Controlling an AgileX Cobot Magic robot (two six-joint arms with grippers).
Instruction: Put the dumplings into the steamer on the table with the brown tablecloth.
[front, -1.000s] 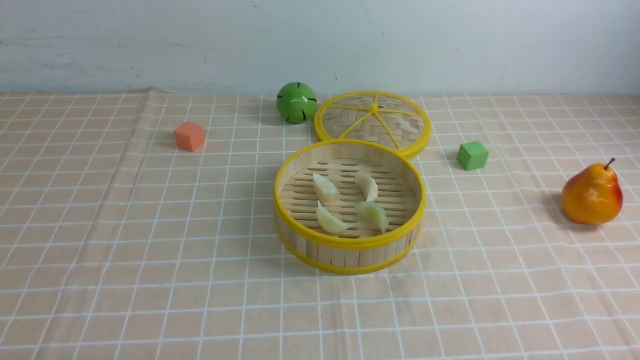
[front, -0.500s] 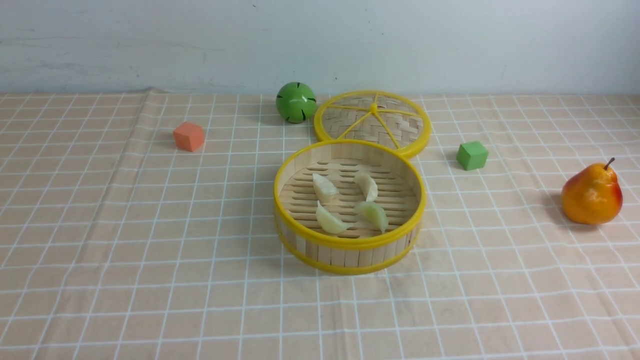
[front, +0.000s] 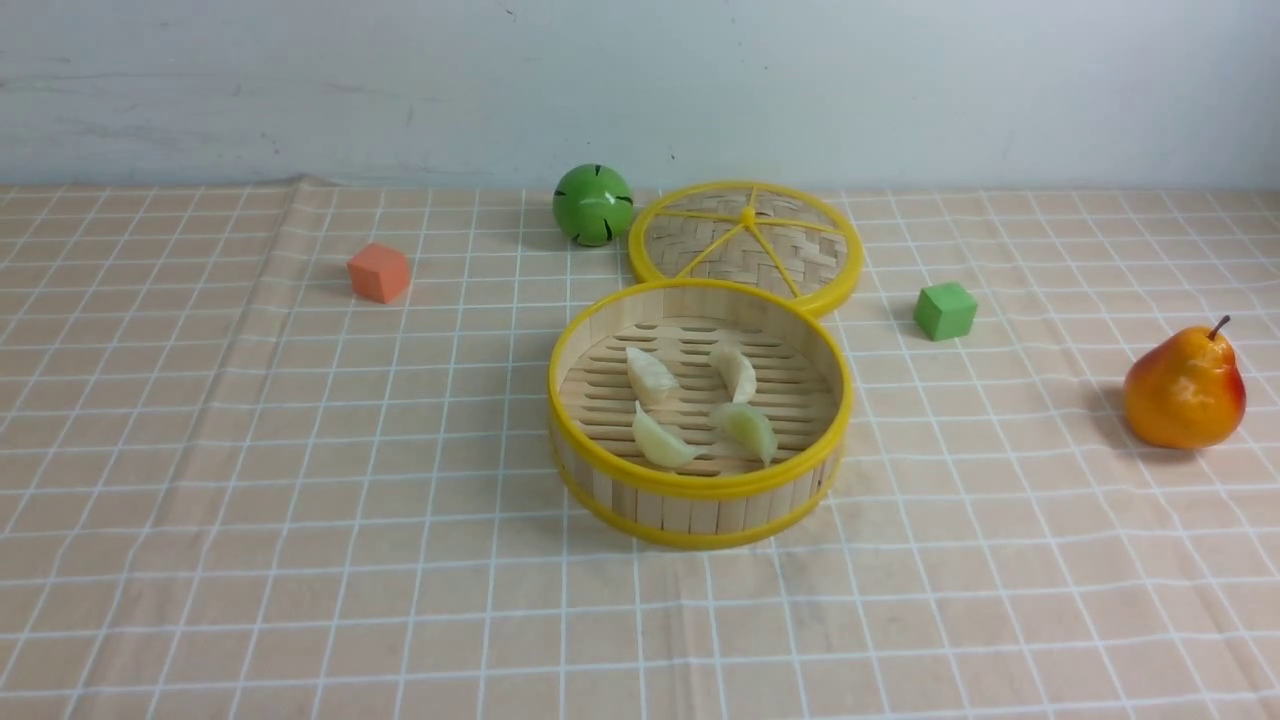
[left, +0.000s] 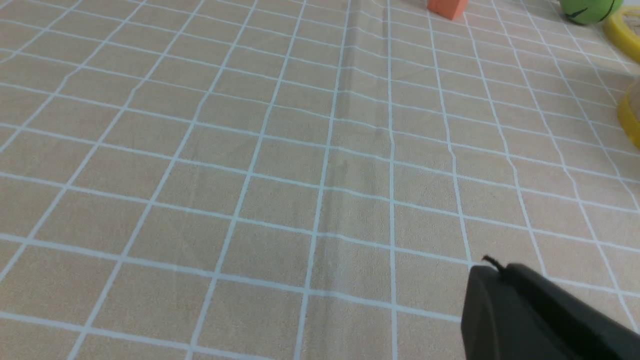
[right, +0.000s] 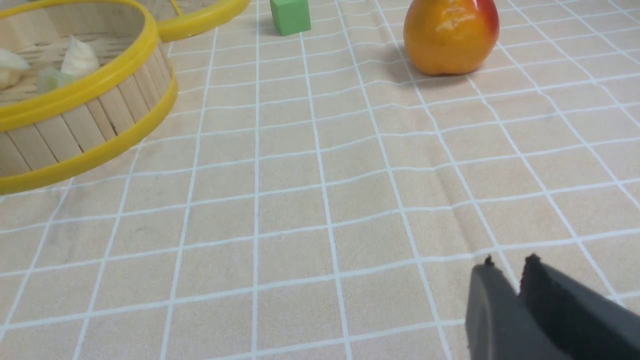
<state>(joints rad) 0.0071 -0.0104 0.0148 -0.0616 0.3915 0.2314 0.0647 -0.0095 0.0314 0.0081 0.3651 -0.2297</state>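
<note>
The round bamboo steamer (front: 700, 488) stands mid-table on the brown tablecloth (front: 300, 500). Several pale whitish-green dumplings (front: 660, 440) lie on its slatted floor. Neither arm shows in the front view. In the left wrist view my left gripper (left: 492, 267) hangs over bare cloth, jaws pressed together, holding nothing. In the right wrist view my right gripper (right: 510, 265) hovers over bare cloth with a narrow gap between its tips and nothing in it. The steamer (right: 90, 120) with dumplings (right: 77, 60) sits well away from it.
The flat woven lid (front: 745, 245) lies just behind the steamer, a green ball (front: 592, 204) beside it. An orange cube (front: 379, 272) is at the back left, a green cube (front: 944, 310) right of the lid, and a pear (front: 1184, 388) at the far right.
</note>
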